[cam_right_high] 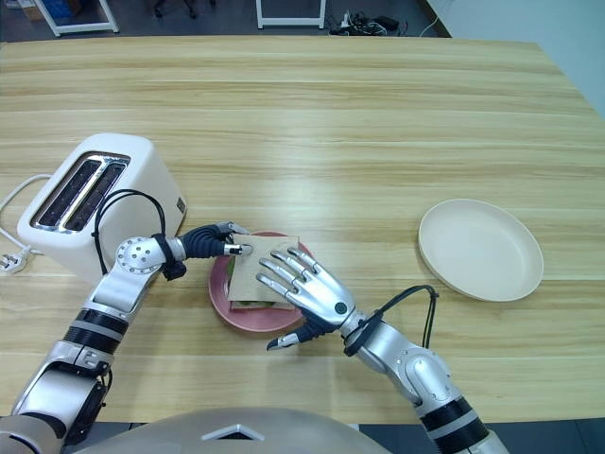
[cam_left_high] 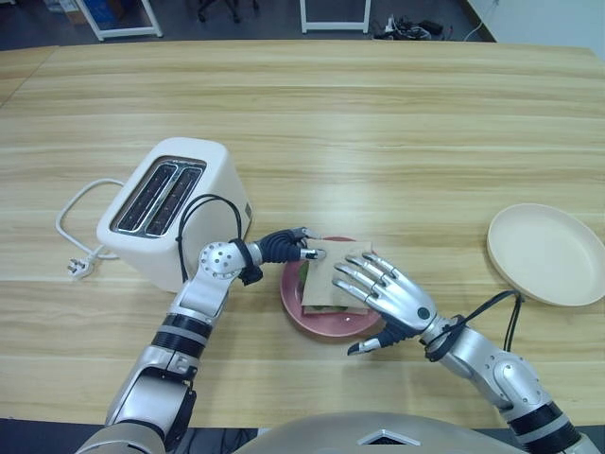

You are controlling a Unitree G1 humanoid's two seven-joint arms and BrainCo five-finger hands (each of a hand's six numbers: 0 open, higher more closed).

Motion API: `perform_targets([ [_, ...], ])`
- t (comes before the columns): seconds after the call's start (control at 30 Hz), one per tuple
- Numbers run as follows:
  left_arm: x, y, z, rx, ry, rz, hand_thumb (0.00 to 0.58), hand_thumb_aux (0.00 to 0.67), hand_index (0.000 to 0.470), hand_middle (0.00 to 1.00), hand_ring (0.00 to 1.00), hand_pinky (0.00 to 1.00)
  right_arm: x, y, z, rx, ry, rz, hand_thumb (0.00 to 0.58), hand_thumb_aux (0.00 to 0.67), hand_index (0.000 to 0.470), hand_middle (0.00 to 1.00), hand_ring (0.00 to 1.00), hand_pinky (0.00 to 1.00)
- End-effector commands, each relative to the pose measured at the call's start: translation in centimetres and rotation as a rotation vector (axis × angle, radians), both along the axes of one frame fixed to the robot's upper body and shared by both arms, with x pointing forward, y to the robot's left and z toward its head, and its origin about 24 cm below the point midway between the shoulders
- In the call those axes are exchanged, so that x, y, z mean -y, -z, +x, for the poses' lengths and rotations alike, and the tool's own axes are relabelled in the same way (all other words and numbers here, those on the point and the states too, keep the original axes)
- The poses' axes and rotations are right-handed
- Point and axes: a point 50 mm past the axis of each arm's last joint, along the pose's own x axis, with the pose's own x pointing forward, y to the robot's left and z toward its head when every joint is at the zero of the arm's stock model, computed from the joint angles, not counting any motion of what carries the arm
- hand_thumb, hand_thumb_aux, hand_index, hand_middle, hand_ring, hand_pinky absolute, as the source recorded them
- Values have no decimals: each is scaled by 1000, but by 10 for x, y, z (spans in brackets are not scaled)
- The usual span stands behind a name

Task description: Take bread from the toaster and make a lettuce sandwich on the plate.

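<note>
A white toaster (cam_left_high: 175,213) stands at the left with both slots dark, no bread showing above them. On the pink plate (cam_left_high: 295,305) lies a sandwich: a brown bread slice (cam_left_high: 331,274) on top, green lettuce (cam_left_high: 305,276) peeking out at its left edge. My left hand (cam_left_high: 288,246) is at the plate's upper left rim, its fingertips touching the top slice's corner. My right hand (cam_left_high: 383,293) hovers flat with spread fingers over the slice's right half, holding nothing. Whether it presses on the bread I cannot tell.
A cream plate (cam_left_high: 548,253) sits empty at the right. The toaster's white cord and plug (cam_left_high: 77,265) trail off to the left. Bare wooden table (cam_left_high: 378,142) stretches behind the plates.
</note>
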Motion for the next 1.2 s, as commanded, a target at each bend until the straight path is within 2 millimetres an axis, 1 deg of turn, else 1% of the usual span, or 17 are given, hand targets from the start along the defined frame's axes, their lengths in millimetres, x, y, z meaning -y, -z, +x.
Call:
perform_targets([
  [0.03,-10,17,-4,-66,-24,79,580,670,470,1000,1000,1000,-5,27,-3,-41,-41,-116,0,0,0,0,0,0],
  [0.13,-11,18,-4,-64,-26,91,580,670,470,1000,1000,1000,-4,45,-6,-114,-32,-213,0,0,0,0,0,0],
  [0.27,-10,18,-4,-12,-29,111,580,670,470,1000,1000,1000,5,72,-14,-272,-3,-372,0,0,0,0,0,0],
  [0.3,-9,17,-2,22,-52,124,449,352,247,557,557,557,8,78,-17,-314,0,-403,0,0,0,0,0,0],
  [0.33,-6,13,3,76,-110,122,0,0,0,0,0,0,10,83,-22,-356,-2,-439,0,0,0,0,0,0],
  [0.4,2,2,11,252,-220,130,0,0,0,0,0,0,15,92,-31,-434,-1,-494,0,0,0,0,0,0],
  [0.43,5,-1,11,337,-259,163,0,0,0,0,0,0,16,94,-34,-459,2,-511,0,0,0,0,0,0],
  [0.53,14,-14,8,687,-362,267,0,0,0,0,0,0,21,97,-40,-488,8,-536,0,0,0,0,0,0],
  [0.63,29,-28,-14,1019,-399,276,0,0,0,0,0,0,32,99,-42,-497,40,-562,0,0,0,0,0,0],
  [0.7,30,-38,-29,1189,-453,273,0,0,0,0,0,0,42,98,-40,-494,63,-575,0,0,0,0,0,0],
  [0.73,28,-41,-35,1234,-482,262,0,0,0,0,0,0,46,98,-39,-491,74,-579,0,0,0,0,0,0],
  [0.83,23,-37,-47,1225,-527,222,0,0,0,0,0,0,55,96,-32,-473,106,-582,0,0,0,0,0,0],
  [0.9,18,-28,-51,1126,-577,176,0,0,0,0,0,0,59,92,-21,-425,133,-560,0,0,0,0,0,0],
  [0.93,16,-22,-53,1047,-606,116,0,0,0,0,0,0,60,87,-14,-388,149,-539,0,0,0,0,0,0],
  [1.0,14,-13,-58,902,-647,10,0,0,0,0,0,0,62,75,0,-299,174,-478,0,0,0,0,0,0],
  [1.1,7,0,-64,733,-700,-92,0,0,0,0,0,0,57,49,19,-115,174,-332,0,0,0,0,0,0],
  [1.2,1,8,-66,658,-714,-109,0,0,0,0,0,0,49,31,24,-3,140,-202,0,0,0,0,0,0],
])
